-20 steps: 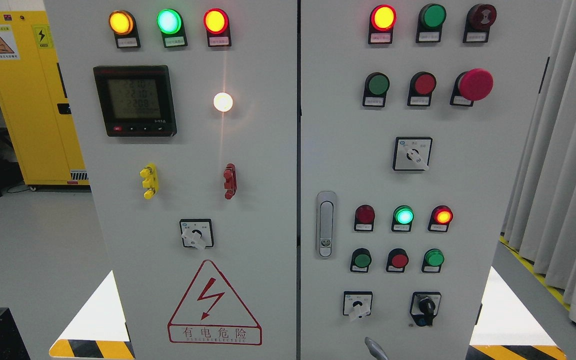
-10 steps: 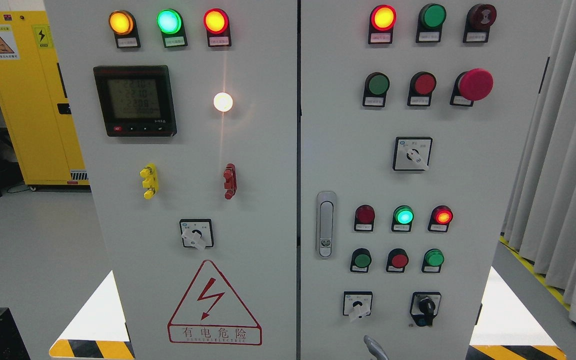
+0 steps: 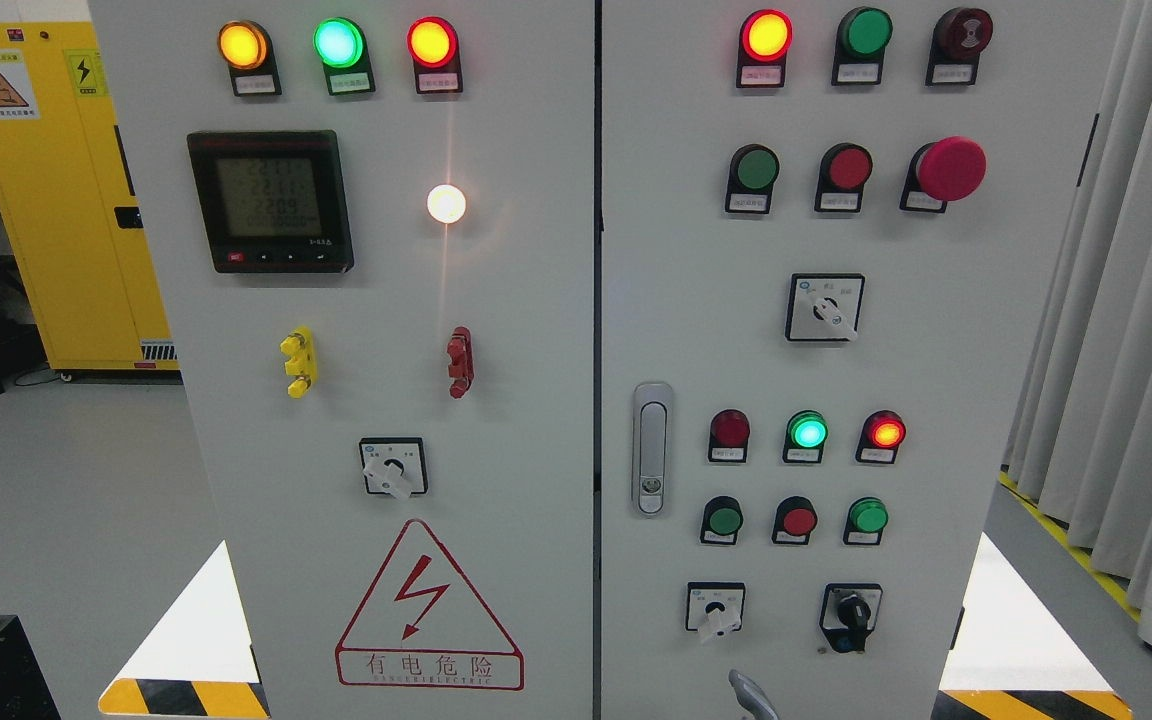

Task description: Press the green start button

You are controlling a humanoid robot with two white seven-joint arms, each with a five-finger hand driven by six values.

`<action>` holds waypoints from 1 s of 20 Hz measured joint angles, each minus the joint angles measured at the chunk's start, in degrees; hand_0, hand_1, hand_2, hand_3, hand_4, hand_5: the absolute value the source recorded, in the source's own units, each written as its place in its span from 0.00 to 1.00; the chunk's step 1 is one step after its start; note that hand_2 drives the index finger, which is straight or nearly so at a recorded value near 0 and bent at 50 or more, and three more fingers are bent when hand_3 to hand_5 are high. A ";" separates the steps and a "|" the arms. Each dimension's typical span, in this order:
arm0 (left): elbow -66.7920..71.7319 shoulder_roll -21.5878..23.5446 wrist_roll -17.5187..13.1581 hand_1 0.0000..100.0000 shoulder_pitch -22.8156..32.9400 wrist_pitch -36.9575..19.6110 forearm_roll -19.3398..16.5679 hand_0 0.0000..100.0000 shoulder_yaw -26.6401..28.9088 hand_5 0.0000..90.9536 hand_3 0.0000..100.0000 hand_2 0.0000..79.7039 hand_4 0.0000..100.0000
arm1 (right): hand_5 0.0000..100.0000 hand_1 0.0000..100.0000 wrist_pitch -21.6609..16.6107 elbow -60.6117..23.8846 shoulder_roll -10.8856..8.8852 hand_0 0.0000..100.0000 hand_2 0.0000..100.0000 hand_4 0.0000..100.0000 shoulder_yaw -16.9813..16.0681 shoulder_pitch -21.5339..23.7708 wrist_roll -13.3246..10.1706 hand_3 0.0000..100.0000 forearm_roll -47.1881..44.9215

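**A:** What is showing, largest first?

**B:** The grey cabinet (image 3: 496, 330) is filling the view, and its right door (image 3: 986, 330) is carrying the buttons. Only a grey sliver of the right hand (image 3: 751, 697) is poking in at the bottom edge. Whether its fingers are wide, narrow or curled I cannot tell.

**A:** Where is the task's button sitting?

**B:** The left green button (image 3: 724, 521) is sitting above the fingers, slightly leftward. The right green button (image 3: 868, 516) is sitting above and rightward, with a red button (image 3: 798, 520) between them. The upper green button (image 3: 756, 169) is sitting far above. The labels are too small to read, so I cannot tell which one means start.

**A:** Which step is running?

**B:** By my judgement the reach is only beginning, and nothing is touching. The next move is calling for raising the hand and pushing one fingertip squarely on the chosen button. It should be avoiding the red neighbour and the white switch (image 3: 715, 608) just above the fingers.
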 measured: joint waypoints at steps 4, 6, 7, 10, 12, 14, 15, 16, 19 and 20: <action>0.00 0.00 0.00 0.56 0.02 0.00 0.00 0.12 0.00 0.00 0.00 0.00 0.00 | 0.13 0.75 -0.74 -0.19 0.01 0.51 0.00 0.18 -1.11 -0.13 -0.46 0.15 7.47; 0.00 0.00 0.00 0.56 0.02 0.00 0.00 0.12 0.00 0.00 0.00 0.00 0.00 | 0.19 0.76 -1.26 -0.47 0.04 0.51 0.00 0.24 -2.01 -0.42 -1.97 0.18 12.97; 0.00 0.00 0.00 0.56 0.02 0.00 0.01 0.12 0.00 0.00 0.00 0.00 0.00 | 0.24 0.77 -1.50 -0.65 0.07 0.53 0.00 0.30 -2.61 -0.66 -3.03 0.22 15.91; 0.00 0.00 0.00 0.56 0.02 0.00 0.02 0.12 -0.01 0.00 0.00 0.00 0.00 | 0.34 0.80 -1.66 -1.31 0.14 0.54 0.00 0.40 -4.41 -1.57 -5.37 0.29 23.79; -0.01 0.00 0.02 0.56 0.02 0.00 0.01 0.12 -0.01 0.00 0.00 0.00 0.00 | 0.51 0.81 -1.68 -1.73 0.33 0.53 0.00 0.54 -5.70 -2.75 -6.46 0.42 29.25; -0.01 0.00 0.03 0.56 0.02 0.00 0.01 0.12 -0.01 0.00 0.00 0.00 0.00 | 0.66 0.84 -1.68 -2.05 0.56 0.52 0.00 0.65 -7.00 -3.71 -8.07 0.57 34.59; -0.01 0.00 0.03 0.56 0.02 0.00 0.00 0.12 -0.01 0.00 0.00 0.00 0.00 | 0.74 0.85 -1.53 -2.20 0.66 0.52 0.00 0.72 -7.53 -4.06 -9.10 0.66 36.97; -0.01 0.00 0.03 0.56 0.02 0.00 0.00 0.12 -0.01 0.00 0.00 0.00 0.00 | 0.77 0.86 -1.40 -2.37 0.76 0.52 0.00 0.75 -7.99 -4.35 -9.99 0.68 38.91; -0.01 0.00 0.04 0.56 0.01 0.00 0.00 0.12 -0.01 0.00 0.00 0.00 0.00 | 0.86 0.87 0.65 -2.92 1.00 0.51 0.00 0.78 -9.33 -5.01 -11.45 0.73 44.14; 0.00 0.00 0.05 0.56 0.01 0.00 0.00 0.12 0.00 0.00 0.00 0.00 0.00 | 0.87 0.87 1.35 -3.05 1.08 0.51 0.00 0.78 -9.68 -5.38 -11.54 0.73 45.52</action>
